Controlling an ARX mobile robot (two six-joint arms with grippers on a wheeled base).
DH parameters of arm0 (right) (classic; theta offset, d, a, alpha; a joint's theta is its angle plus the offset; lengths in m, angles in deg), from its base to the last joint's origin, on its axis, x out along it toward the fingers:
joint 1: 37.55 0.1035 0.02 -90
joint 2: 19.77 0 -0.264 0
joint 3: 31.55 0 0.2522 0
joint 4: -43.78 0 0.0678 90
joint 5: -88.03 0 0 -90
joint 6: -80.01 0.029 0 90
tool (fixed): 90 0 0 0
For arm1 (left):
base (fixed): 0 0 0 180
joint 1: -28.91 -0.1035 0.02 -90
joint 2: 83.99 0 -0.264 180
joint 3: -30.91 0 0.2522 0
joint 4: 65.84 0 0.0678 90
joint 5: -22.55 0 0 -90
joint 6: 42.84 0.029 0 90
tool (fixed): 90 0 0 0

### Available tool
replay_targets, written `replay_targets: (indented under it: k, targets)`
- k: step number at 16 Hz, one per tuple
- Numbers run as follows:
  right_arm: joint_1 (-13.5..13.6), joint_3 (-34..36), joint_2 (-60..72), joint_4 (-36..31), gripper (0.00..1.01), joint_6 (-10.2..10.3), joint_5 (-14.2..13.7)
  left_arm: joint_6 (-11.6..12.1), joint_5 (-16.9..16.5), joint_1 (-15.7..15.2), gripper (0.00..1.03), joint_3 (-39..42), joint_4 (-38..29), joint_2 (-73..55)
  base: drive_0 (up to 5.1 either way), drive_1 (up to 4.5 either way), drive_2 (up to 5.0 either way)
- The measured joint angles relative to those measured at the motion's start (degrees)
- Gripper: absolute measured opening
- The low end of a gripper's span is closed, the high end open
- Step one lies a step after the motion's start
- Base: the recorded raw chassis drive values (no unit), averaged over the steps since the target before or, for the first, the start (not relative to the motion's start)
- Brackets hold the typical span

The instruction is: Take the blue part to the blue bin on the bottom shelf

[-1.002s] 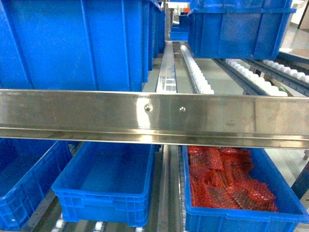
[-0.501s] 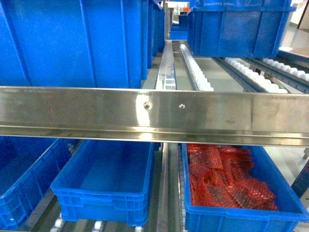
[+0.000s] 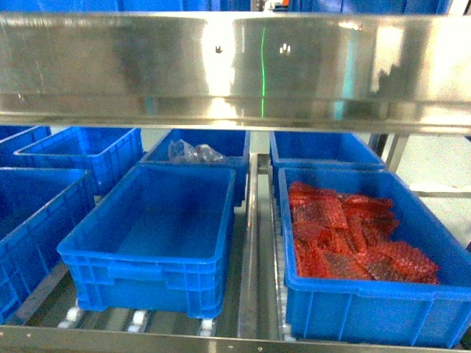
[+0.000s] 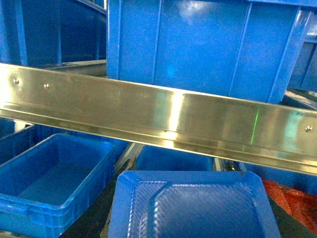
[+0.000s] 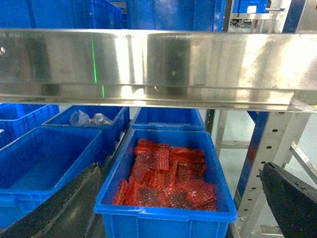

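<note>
Two bins front the bottom shelf (image 3: 251, 294): the empty blue bin (image 3: 140, 276) at left and, just beside it, a bin (image 3: 368, 309) of red packets (image 3: 346, 235). The blue part (image 4: 190, 206) fills the bottom of the left wrist view, below the steel beam (image 4: 148, 114). It partly hides the left claw, which is gripping it. The right claw (image 5: 181, 171) gapes wide and holds nothing.

A shiny steel rail (image 3: 235, 66) runs across the top, catching bright glare and a thin green streak of light. Beyond it to the right stands a perforated steel post (image 5: 262, 163) of the rack, with pale grey floor (image 5: 233, 148) behind it.
</note>
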Motion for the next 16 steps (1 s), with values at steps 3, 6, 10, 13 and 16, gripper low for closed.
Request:
replay_targets:
  k: [3,6,10,13,16]
  targets:
    - [0.0,0.0,0.0,0.0,0.98,0.0,0.0,0.0,0.0,0.0,0.43,0.0,0.1,0.0,0.0,0.00,0.0]
    - [0.0,0.0,0.0,0.0,0.98,0.0,0.0,0.0,0.0,0.0,0.43,0.0,0.1,-0.1,0.0,0.00,0.0]
    - [0.0,0.0,0.0,-0.1,0.98,0.0,-0.1,0.0,0.0,0.0,0.43,0.0,0.0,-0.1,0.0,0.00,0.0]
    - [0.0,0.0,0.0,0.0,0.98,0.0,0.0,0.0,0.0,0.0,0.43,0.0,0.0,-0.1,0.0,0.00,0.0]
    - [0.0,0.0,0.0,0.1,0.98,0.0,0.0,0.0,0.0,0.0,0.43,0.1,0.2,-0.1,0.0,0.00,0.0]
